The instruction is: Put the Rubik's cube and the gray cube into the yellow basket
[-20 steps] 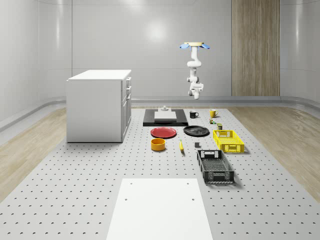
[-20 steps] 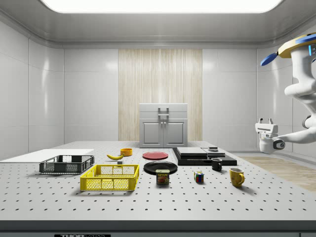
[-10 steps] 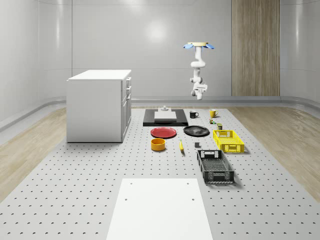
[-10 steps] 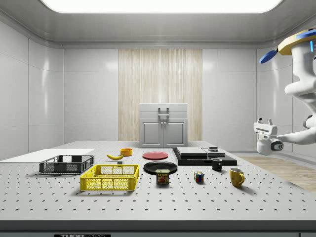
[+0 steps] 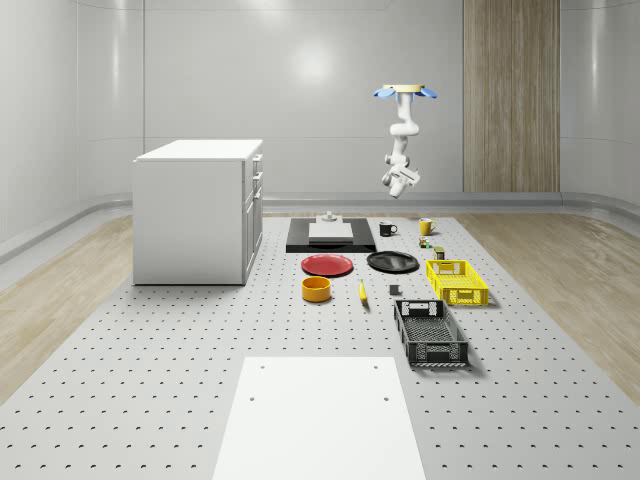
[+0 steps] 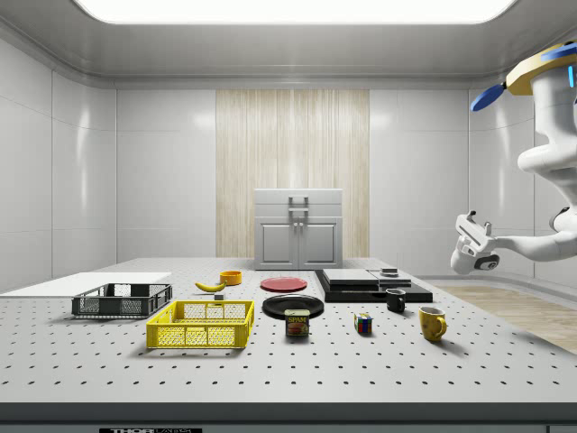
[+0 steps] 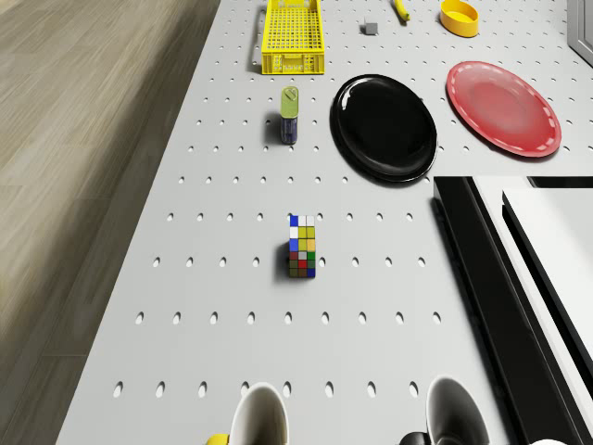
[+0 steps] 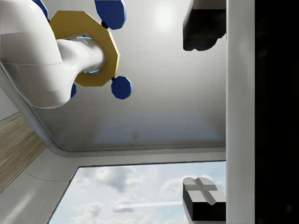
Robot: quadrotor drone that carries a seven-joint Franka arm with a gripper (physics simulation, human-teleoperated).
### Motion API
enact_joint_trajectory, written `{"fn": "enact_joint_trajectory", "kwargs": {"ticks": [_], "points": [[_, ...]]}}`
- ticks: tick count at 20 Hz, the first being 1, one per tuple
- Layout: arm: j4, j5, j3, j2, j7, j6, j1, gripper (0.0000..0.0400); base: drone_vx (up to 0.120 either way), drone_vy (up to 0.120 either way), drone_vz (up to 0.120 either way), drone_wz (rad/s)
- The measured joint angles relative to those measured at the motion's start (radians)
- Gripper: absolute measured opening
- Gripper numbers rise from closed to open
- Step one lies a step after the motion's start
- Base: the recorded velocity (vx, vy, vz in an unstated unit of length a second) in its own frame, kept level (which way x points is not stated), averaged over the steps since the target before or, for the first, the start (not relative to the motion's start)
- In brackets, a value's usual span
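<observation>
Clearly, our Rubik's cube sits on the bare bench, between the spam can and the two mugs: the yellow mug and the black mug. It stands apart from all of them, so we judge there is room to come at it from above. The gray cube lies farther along the bench, just beside the far end of the yellow basket, near the banana and the orange bowl. The basket holds nothing that we can see, so neither cube is in yet.

Outward from there lie the black plate, the red plate, the black platform with its white block, the black basket and the white cabinet.

Our drone hovers high above the mug end of the bench, looking down on the Rubik's cube. The arm is folded below it and the hand hangs well above the mugs, tilted upward, so the wrist camera faces the drone's own rotors. In the wrist view the two fingers stand wide apart with nothing between them. We judge that the arm is tucked for flight and must turn the hand downward before any descent.
</observation>
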State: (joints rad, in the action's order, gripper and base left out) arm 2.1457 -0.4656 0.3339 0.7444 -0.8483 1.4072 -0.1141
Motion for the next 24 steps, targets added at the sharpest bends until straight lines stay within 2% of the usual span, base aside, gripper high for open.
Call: {"fn": "enact_joint_trajectory", "kwargs": {"ticks": [3,7,9,12,15,18,21,24], "points": [[0.109,-0.260,0.169,0.025,-0.050,0.013,-0.063,0.0400,0.120,0.120,0.000,0.000],[0.353,-0.703,0.424,0.079,-0.175,0.017,-0.194,0.0400,0.120,0.120,0.000,0.000],[0.480,-0.923,0.536,0.108,-0.262,-0.003,-0.285,0.0400,0.120,0.120,0.000,0.000],[0.619,-1.188,0.670,0.149,-0.395,-0.065,-0.446,0.0400,0.120,0.027,-0.027,0.000],[0.693,-1.356,0.763,0.187,-0.505,-0.135,-0.600,0.0400,0.120,0.000,-0.120,0.000],[0.727,-1.446,0.823,0.221,-0.583,-0.190,-0.717,0.0400,0.120,0.000,-0.120,0.000],[0.742,-1.491,0.862,0.250,-0.636,-0.223,-0.797,0.0400,0.120,0.000,-0.120,0.000],[0.748,-1.511,0.887,0.275,-0.670,-0.238,-0.849,0.0400,0.120,0.000,-0.120,0.000]]}}
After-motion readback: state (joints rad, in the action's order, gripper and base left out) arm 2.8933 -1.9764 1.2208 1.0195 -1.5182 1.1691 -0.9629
